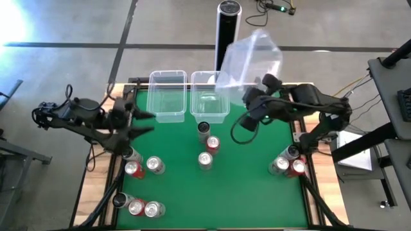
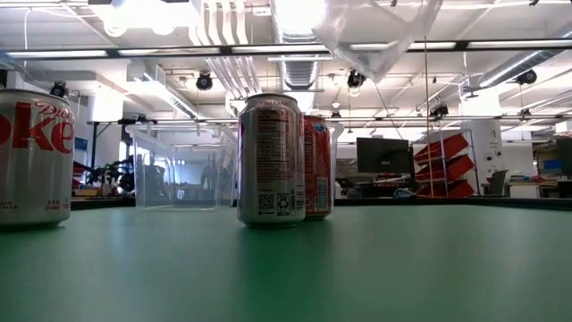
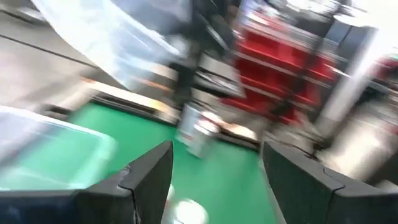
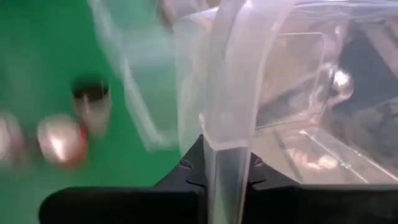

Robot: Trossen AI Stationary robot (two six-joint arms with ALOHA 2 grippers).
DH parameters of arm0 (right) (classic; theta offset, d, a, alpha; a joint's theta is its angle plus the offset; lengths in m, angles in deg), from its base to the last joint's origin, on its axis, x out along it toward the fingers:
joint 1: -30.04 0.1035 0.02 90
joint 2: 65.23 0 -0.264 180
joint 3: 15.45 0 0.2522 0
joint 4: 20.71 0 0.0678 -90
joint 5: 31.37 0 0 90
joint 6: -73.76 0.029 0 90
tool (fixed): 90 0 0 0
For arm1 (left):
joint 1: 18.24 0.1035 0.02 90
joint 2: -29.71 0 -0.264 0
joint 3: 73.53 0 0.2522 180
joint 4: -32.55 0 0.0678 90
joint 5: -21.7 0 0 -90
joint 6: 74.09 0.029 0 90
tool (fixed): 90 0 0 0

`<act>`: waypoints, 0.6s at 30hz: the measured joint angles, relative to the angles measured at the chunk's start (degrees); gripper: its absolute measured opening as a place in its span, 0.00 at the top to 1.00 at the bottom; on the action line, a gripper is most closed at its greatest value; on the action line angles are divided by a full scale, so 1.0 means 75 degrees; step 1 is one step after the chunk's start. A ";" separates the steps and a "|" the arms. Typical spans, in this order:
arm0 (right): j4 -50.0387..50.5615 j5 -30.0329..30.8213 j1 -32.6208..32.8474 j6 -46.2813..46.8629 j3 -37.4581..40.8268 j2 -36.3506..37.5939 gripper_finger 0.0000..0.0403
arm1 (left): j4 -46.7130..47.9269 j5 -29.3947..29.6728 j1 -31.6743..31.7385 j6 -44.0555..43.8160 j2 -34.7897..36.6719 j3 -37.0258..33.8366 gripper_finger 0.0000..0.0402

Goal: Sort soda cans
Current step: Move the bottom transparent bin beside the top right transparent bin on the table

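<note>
The right tool [image 1: 252,101] is at the back of the green bench [image 1: 244,192], and it is pinched tight on the thin wall of a clear plastic tub [image 1: 252,61], holding it tipped up in the air. Two more tubs [image 1: 168,96] sit flat at the back edge, side by side. The left tool [image 1: 142,122] hangs over the left side of the bench with its fingers spread wide and nothing between them. The soda cans [image 1: 205,160] stand upright in small bunches: three in the middle near the tubs, some on the left by the left arm, some at the front left corner, and a few on the right under the right arm. None of the cans is in a tub yet, so the sorting looks like it has hardly begun. The cans look hard and smooth, and likely a bit slippery. If they are empty they will be light and easy to knock over. A good place to grab one would be around the middle of its round side, squeezing gently so it does not dent.
</note>
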 joint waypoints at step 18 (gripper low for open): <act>-0.0999 -0.2784 -0.3289 -0.3956 0.5173 0.2337 0.96 | -0.2089 0.2072 0.0951 0.0794 -0.0932 0.0003 0.42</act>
